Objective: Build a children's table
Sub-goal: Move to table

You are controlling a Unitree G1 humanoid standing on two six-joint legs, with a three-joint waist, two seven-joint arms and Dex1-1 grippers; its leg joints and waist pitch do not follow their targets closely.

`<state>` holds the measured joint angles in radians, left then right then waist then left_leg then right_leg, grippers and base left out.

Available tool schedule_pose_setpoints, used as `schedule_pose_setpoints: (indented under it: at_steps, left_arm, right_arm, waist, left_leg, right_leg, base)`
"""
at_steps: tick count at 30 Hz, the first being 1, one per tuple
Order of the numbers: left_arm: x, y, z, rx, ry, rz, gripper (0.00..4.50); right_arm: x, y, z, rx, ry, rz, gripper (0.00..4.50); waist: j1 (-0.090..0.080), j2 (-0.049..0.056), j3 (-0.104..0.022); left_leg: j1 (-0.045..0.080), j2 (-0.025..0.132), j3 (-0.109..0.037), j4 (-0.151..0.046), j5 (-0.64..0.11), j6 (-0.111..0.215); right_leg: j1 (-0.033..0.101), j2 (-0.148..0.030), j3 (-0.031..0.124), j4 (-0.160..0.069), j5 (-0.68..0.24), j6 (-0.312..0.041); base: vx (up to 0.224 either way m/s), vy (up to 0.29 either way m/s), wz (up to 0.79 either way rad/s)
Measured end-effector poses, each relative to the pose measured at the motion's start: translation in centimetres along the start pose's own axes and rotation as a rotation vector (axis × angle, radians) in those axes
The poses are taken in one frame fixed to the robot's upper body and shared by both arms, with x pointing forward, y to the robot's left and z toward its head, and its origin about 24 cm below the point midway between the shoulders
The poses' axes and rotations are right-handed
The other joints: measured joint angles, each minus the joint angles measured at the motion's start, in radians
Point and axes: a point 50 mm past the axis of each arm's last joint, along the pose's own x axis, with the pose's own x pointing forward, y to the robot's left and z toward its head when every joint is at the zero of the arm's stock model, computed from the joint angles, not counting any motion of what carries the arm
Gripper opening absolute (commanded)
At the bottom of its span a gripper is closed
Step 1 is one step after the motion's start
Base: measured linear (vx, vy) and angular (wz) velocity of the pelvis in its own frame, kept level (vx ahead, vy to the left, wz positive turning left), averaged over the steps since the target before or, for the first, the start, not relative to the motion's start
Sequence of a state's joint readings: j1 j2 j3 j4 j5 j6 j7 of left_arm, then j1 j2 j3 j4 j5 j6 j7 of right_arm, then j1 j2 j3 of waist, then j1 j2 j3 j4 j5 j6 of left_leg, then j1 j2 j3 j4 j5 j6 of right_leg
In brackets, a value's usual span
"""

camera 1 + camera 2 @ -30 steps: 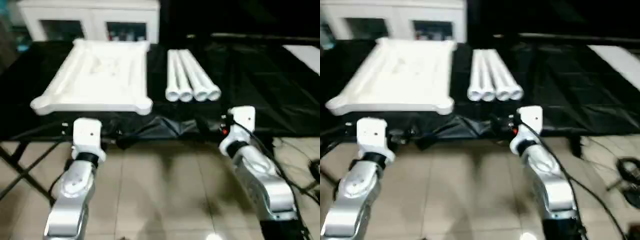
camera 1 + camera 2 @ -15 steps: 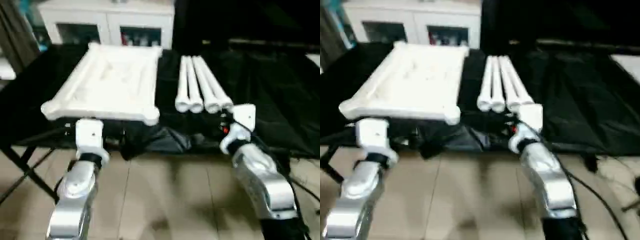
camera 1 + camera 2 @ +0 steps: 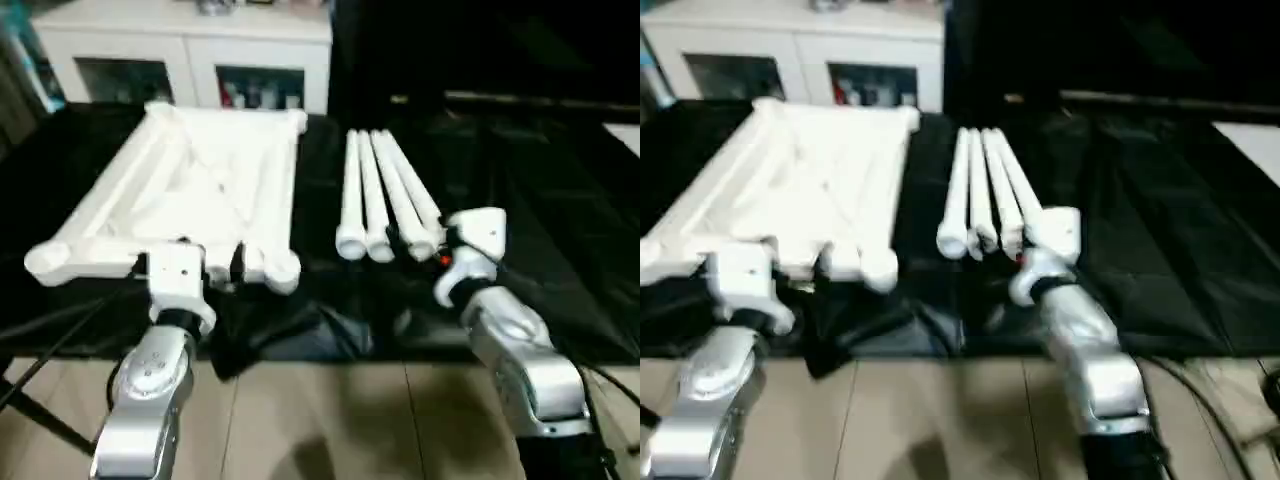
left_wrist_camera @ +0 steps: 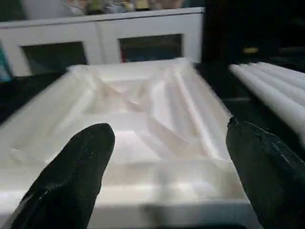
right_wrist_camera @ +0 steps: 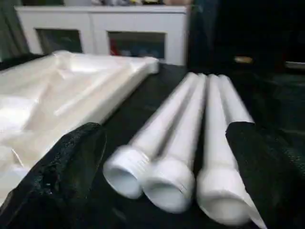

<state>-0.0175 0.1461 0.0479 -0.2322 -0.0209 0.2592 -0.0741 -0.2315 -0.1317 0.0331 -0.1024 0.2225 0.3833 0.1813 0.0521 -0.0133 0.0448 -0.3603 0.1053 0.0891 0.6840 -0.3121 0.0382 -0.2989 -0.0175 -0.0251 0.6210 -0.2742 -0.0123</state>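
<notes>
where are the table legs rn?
The four legs lie side by side on the black cloth, just right of the upside-down table top, directly ahead of the open right gripper.

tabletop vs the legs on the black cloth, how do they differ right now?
The tabletop is one broad rectangular piece, lying underside up with ribs and rim showing; the legs are four slim round tubes, lying flat side by side. The tabletop sits ahead of the left pincer, the legs ahead of the right pincer. Both are white plastic, still unassembled, and neither is held.
</notes>
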Motion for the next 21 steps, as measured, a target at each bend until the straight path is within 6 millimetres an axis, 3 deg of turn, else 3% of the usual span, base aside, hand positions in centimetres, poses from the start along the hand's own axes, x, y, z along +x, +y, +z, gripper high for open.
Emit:
schedule_pose_setpoints:
  at_steps: [1, 2, 3, 4, 5, 6, 7, 8, 9, 10, 11, 12, 13, 14, 15, 16, 17, 18, 19, 20, 21]
  left_arm:
    - [0.0, 0.3, 0.1, 0.005, -0.002, 0.007, 4.28]
    - [-0.1, 0.6, 0.0, 0.011, 0.001, 0.018, 4.28]
    - [-0.1, 1.2, 0.0, 0.020, 0.002, 0.035, 4.28]
    - [-0.1, 1.6, 0.0, 0.030, 0.005, 0.046, 4.28]
    - [-0.1, 1.6, 0.1, 0.031, 0.002, 0.045, 4.28]
    - [0.0, 1.6, 0.2, 0.033, -0.002, 0.044, 4.28]
    - [0.0, 1.6, 0.3, 0.035, -0.005, 0.042, 4.28]
    - [0.1, 1.5, 0.3, 0.036, -0.008, 0.037, 4.28]
    - [0.2, 1.3, 0.4, 0.034, -0.013, 0.029, 4.28]
    - [0.3, 1.2, 0.6, 0.032, -0.021, 0.021, 4.28]
    - [0.4, 0.5, 0.5, 0.021, -0.015, 0.000, 4.28]
    - [0.5, 0.0, 0.5, 0.016, -0.017, -0.022, 4.28]
    - [0.5, -0.1, 0.5, 0.017, -0.018, -0.030, 4.28]
    - [0.5, -0.1, 0.6, 0.019, -0.022, -0.031, 4.28]
    - [0.6, -0.1, 0.6, 0.019, -0.023, -0.032, 4.28]
    - [0.6, -0.1, 0.6, 0.020, -0.023, -0.034, 4.28]
    - [0.6, -0.1, 0.7, 0.021, -0.025, -0.036, 4.28]
    - [0.5, 0.1, 0.6, 0.028, -0.023, -0.039, 4.28]
    - [0.4, 0.6, 0.5, 0.040, -0.014, -0.030, 4.28]
    - [0.4, 1.1, 0.5, 0.043, -0.015, -0.024, 4.28]
    - [0.4, 1.1, 0.6, 0.041, -0.016, -0.043, 4.28]
  right_arm:
    - [0.0, 0.2, 0.0, -0.001, -0.001, 0.007, 4.50]
    - [0.2, 0.7, -0.1, 0.011, 0.000, 0.021, 4.50]
    - [0.4, 1.4, 0.0, 0.017, -0.006, 0.047, 4.50]
    - [0.5, 1.9, 0.1, 0.017, -0.010, 0.064, 4.50]
    - [0.5, 1.8, 0.1, 0.014, -0.009, 0.063, 4.50]
    - [0.5, 1.8, 0.2, 0.012, -0.011, 0.061, 4.50]
    - [0.5, 1.8, 0.2, 0.014, -0.011, 0.060, 4.50]
    - [0.5, 1.7, 0.2, 0.015, -0.011, 0.059, 4.50]
    - [0.5, 1.6, 0.2, 0.017, -0.011, 0.053, 4.50]
    - [0.4, 1.3, 0.2, 0.016, -0.013, 0.043, 4.50]
    - [0.2, 0.8, -0.1, 0.019, -0.004, 0.025, 4.50]
    - [0.1, 0.5, -0.3, 0.021, 0.005, 0.011, 4.50]
    - [0.0, 0.1, -0.3, 0.023, 0.004, -0.005, 4.50]
    - [0.0, 0.0, -0.2, 0.024, 0.000, -0.009, 4.50]
    - [0.0, 0.0, -0.2, 0.026, 0.000, -0.009, 4.50]
    - [0.0, 0.1, -0.1, 0.031, -0.003, -0.005, 4.50]
    - [0.0, 0.2, -0.1, 0.034, -0.007, -0.002, 4.50]
    - [0.0, 0.3, 0.0, 0.039, -0.013, 0.003, 4.50]
    - [0.2, 1.0, -0.2, 0.059, -0.010, 0.025, 4.50]
    - [0.3, 1.8, 0.0, 0.067, -0.019, 0.064, 4.50]
    - [0.3, 2.1, 0.1, 0.075, -0.024, 0.090, 4.50]
  waist:
    - [0.004, 0.027, 0.004]
    - [0.000, 0.034, 0.006]
    - [-0.012, 0.027, 0.006]
    - [-0.022, 0.020, 0.005]
    - [-0.024, 0.020, 0.004]
    - [-0.029, 0.018, 0.003]
    - [-0.041, 0.009, -0.001]
    - [-0.051, -0.002, -0.004]
    - [-0.057, -0.021, -0.005]
    - [-0.057, -0.054, -0.010]
    - [-0.053, -0.046, -0.006]
    - [-0.042, -0.034, -0.005]
    - [-0.034, -0.028, -0.005]
    - [-0.026, -0.026, -0.005]
    - [-0.019, -0.020, -0.004]
    - [-0.010, 0.002, -0.004]
    - [-0.005, 0.019, -0.003]
    - [-0.002, 0.050, -0.001]
    - [-0.011, 0.056, 0.003]
    - [-0.022, 0.047, 0.000]
    - [-0.023, 0.047, -0.001]
  left_leg:
    - [0.004, 0.024, 0.000, -0.032, 0.057, -0.048]
    - [0.017, 0.028, -0.002, -0.030, 0.055, -0.057]
    - [0.021, 0.017, -0.006, -0.035, 0.049, -0.053]
    - [0.030, 0.009, -0.009, -0.038, 0.042, -0.044]
    - [0.040, 0.009, -0.010, -0.039, 0.032, -0.043]
    - [0.049, 0.007, -0.010, -0.040, 0.023, -0.042]
    - [0.057, 0.000, -0.007, -0.041, 0.014, -0.040]
    - [0.065, -0.011, 0.001, -0.045, 0.007, -0.040]
    - [0.077, -0.025, 0.013, -0.047, -0.002, -0.043]
    - [0.090, -0.045, 0.027, -0.042, -0.018, -0.045]
    - [0.096, -0.040, 0.028, -0.019, -0.036, -0.020]
    - [0.089, -0.037, 0.018, 0.020, -0.047, 0.002]
    - [0.063, -0.039, 0.003, 0.075, -0.045, -0.001]
    - [0.040, -0.039, -0.003, 0.090, -0.039, -0.011]
    - [0.018, -0.034, -0.007, 0.085, -0.030, -0.026]
    - [-0.009, -0.014, -0.009, 0.050, -0.010, -0.038]
    - [-0.016, 0.003, -0.008, 0.010, 0.002, -0.041]
    - [-0.018, 0.034, -0.008, -0.019, 0.077, -0.061]
    - [-0.005, 0.027, -0.006, -0.017, 0.058, -0.054]
    - [-0.002, 0.019, -0.007, -0.018, 0.051, -0.046]
    - [0.005, 0.018, -0.008, -0.018, 0.045, -0.039]
  right_leg:
    - [0.024, 0.012, -0.025, -0.009, -0.006, -0.001]
    - [0.025, 0.007, -0.037, -0.005, -0.018, -0.002]
    - [0.015, -0.003, -0.040, 0.026, -0.043, -0.029]
    - [-0.011, -0.008, -0.040, 0.091, -0.054, -0.026]
    - [-0.031, -0.008, -0.041, 0.123, -0.053, -0.015]
    - [-0.053, -0.010, -0.042, 0.132, -0.047, -0.002]
    - [-0.088, -0.019, -0.043, 0.129, -0.035, 0.017]
    - [-0.111, -0.034, -0.041, 0.123, -0.022, 0.024]
    - [-0.121, -0.047, -0.035, 0.076, -0.001, 0.012]
    - [-0.108, -0.064, -0.009, 0.037, 0.071, 0.010]
    - [-0.094, -0.055, -0.003, 0.037, 0.046, 0.007]
    - [-0.081, -0.045, 0.000, 0.031, 0.040, 0.002]
    - [-0.064, -0.038, 0.001, 0.021, 0.033, 0.001]
    - [-0.053, -0.036, 0.001, 0.018, 0.026, -0.001]
    - [-0.039, -0.033, -0.003, 0.014, 0.021, -0.006]
    - [-0.017, -0.022, -0.018, 0.005, 0.011, -0.005]
    - [-0.004, -0.012, -0.027, 0.002, 0.005, -0.003]
    - [0.019, 0.001, -0.048, 0.000, -0.009, 0.003]
    - [0.016, -0.006, -0.048, 0.025, -0.032, -0.020]
    - [-0.002, -0.008, -0.041, 0.072, -0.047, -0.034]
    - [-0.022, -0.008, -0.041, 0.111, -0.050, -0.028]
  base:
    - [0.178, 0.093, 0.00]
    - [0.178, 0.093, 0.00]
    - [0.206, 0.113, 0.03]
    - [0.209, 0.077, 0.06]
    - [0.209, 0.077, 0.06]
    - [0.192, 0.042, -0.05]
    - [0.172, 0.007, -0.09]
    - [0.172, 0.007, -0.09]
    - [0.166, -0.037, -0.01]
    - [0.162, -0.090, 0.04]
    - [0.162, -0.090, 0.04]
    - [0.180, -0.089, -0.02]
    - [0.200, -0.044, -0.10]
    - [0.200, -0.044, -0.10]
    - [0.186, -0.010, -0.06]
    - [0.182, 0.037, 0.02]
    - [0.182, 0.037, 0.02]
    - [0.205, 0.122, 0.04]
    - [0.221, 0.136, 0.00]
    - [0.221, 0.136, 0.00]
    - [0.204, 0.086, 0.01]
